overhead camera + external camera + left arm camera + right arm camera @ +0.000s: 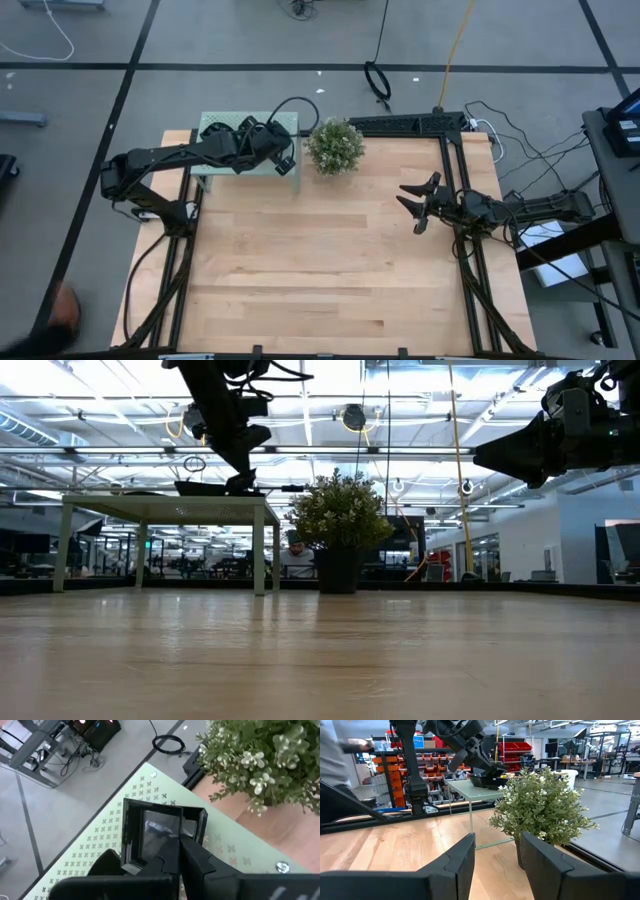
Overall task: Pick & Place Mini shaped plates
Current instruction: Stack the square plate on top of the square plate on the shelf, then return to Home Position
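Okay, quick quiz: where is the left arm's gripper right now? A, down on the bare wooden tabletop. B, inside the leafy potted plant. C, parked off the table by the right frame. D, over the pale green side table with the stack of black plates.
D: the left gripper is at the small pale green patterned side table, its jaws shut on the rim of a glossy black square plate.

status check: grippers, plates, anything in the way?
Left gripper shut on square plate over green stand. Right gripper open, idle, right side. Potted plant beside stand.
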### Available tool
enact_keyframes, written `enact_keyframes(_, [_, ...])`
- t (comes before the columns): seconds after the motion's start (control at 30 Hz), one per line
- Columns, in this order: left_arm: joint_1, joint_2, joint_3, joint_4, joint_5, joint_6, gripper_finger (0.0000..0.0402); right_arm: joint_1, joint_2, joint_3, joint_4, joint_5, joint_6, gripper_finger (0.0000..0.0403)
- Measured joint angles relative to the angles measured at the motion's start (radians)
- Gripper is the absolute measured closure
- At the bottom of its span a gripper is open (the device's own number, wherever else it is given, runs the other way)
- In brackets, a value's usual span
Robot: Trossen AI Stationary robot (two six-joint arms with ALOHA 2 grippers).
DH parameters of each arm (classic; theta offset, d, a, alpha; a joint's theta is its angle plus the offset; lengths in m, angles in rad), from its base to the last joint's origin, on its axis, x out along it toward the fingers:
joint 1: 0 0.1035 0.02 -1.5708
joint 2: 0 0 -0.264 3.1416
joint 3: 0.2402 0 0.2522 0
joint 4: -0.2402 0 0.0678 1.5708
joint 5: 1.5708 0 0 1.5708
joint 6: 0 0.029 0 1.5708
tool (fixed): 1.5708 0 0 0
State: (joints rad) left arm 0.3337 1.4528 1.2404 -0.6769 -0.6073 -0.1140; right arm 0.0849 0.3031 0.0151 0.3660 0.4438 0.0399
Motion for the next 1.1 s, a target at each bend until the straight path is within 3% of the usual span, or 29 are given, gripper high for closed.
enact_keyframes(0.57, [0.013,0.0,0.0,-0.008,0.032,0.066,0.0388,0.0,0.0,0.0,0.0,0.0,0.0,0.0259])
enact_keyframes(1.1, [0.004,0.0,0.0,0.058,0.024,0.129,0.0279,0.0,0.0,0.0,0.0,0.0,0.0,0.0259])
